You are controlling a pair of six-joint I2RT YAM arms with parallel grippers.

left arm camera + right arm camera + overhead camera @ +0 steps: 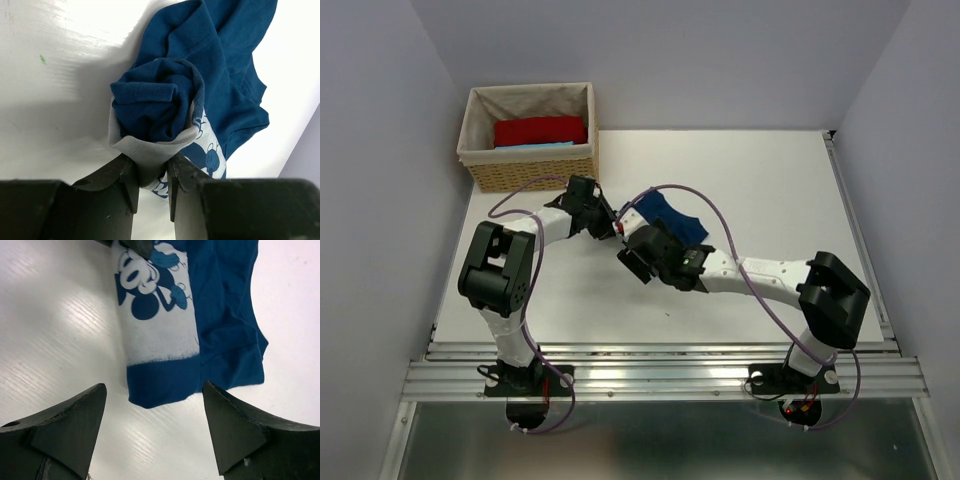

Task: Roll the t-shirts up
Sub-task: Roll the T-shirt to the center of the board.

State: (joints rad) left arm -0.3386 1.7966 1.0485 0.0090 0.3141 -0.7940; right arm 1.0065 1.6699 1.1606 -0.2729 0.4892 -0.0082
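So the navy t-shirt (672,218) is out on the white counter (770,180), roughly in the middle, between the tips of the two arms. One end of it is wound into a tight little roll, and the left jaws are pinched shut on that end. In the left wrist view you can see a pale fold of fabric squeezed between them, with the spiral of blue cloth sitting right above. The rest of the shirt trails off loose and crumpled across the counter.

The right jaws are spread wide and hold nothing. They hover just above the shirt's loose end, with the hem lying on the counter between them. That view also shows a cartoon print (150,285) on a white panel, facing up.

Over in the far left corner there's a wicker basket (530,170) with a fabric liner. A red cloth (540,130) is folded inside it, on top of a light-blue cloth (535,146).
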